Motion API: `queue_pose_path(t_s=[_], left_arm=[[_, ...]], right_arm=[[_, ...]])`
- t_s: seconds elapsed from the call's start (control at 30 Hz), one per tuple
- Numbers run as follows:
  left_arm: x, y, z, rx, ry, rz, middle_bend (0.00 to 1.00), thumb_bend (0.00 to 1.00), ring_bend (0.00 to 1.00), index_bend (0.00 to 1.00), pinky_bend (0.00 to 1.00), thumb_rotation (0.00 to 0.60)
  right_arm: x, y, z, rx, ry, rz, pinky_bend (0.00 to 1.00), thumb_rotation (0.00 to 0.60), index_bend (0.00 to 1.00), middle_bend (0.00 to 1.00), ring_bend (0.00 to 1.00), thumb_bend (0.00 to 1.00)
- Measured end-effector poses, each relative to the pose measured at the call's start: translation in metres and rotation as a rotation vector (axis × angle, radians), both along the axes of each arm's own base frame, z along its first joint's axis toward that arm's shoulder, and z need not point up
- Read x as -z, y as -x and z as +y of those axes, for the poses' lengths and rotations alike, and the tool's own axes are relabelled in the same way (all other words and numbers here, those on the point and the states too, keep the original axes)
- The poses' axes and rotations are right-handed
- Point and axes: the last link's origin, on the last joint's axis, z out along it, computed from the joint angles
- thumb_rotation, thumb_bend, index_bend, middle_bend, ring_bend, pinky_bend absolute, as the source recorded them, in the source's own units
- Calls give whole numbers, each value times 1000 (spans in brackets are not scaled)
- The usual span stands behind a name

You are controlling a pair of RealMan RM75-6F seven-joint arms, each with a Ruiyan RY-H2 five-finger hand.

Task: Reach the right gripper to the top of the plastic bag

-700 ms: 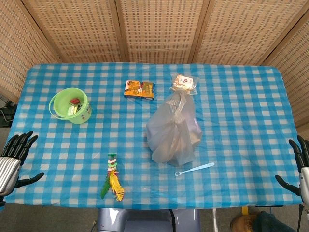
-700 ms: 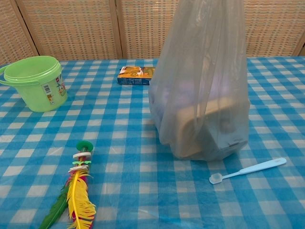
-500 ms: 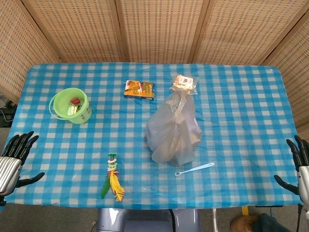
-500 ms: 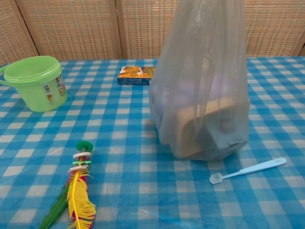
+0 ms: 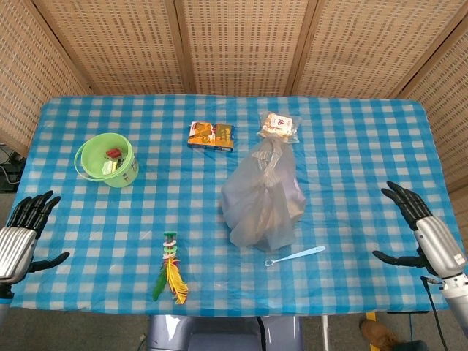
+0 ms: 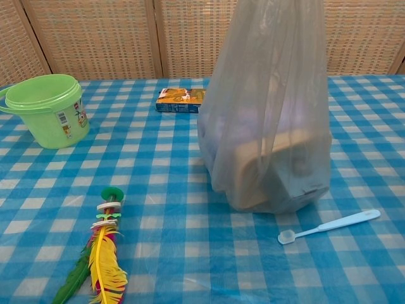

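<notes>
A translucent grey plastic bag [image 5: 262, 197] stands upright in the middle of the blue checked table, with a box-like load inside; its gathered top [image 5: 273, 150] leans toward the far side. The chest view shows the bag [image 6: 269, 126] close up, its top cut off by the frame edge. My right hand [image 5: 418, 225] is open, fingers spread, over the table's right edge, well right of the bag and below its top. My left hand [image 5: 22, 230] is open by the table's left front corner. Neither hand appears in the chest view.
A green bucket [image 5: 107, 160] sits at the left, an orange and blue box [image 5: 210, 135] at the back centre, a small packet [image 5: 280, 126] just behind the bag. A light blue spoon [image 5: 295, 255] lies in front of the bag, a feather toy [image 5: 171, 276] near the front edge.
My right hand has moved up and inward from the front right corner toward the table. My left hand has risen slightly. The bag and other objects have not moved.
</notes>
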Motion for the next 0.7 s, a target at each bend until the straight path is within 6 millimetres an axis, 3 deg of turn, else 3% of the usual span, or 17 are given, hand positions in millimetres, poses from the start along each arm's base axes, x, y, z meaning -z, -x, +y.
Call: queue_pose_path(t_s=[0.33, 0.7], left_arm=[[-1, 11, 17, -82, -14, -6, 0, 0, 0, 0, 0, 600], [-8, 16, 27, -96, -40, -28, 0, 0, 0, 0, 0, 600]], right_arm=[[-6, -105, -77, -114, -344, -203, 0, 600, 86, 37, 0, 0], [13, -172, -105, -105, -520, -230, 0, 600, 163, 96, 0, 0]])
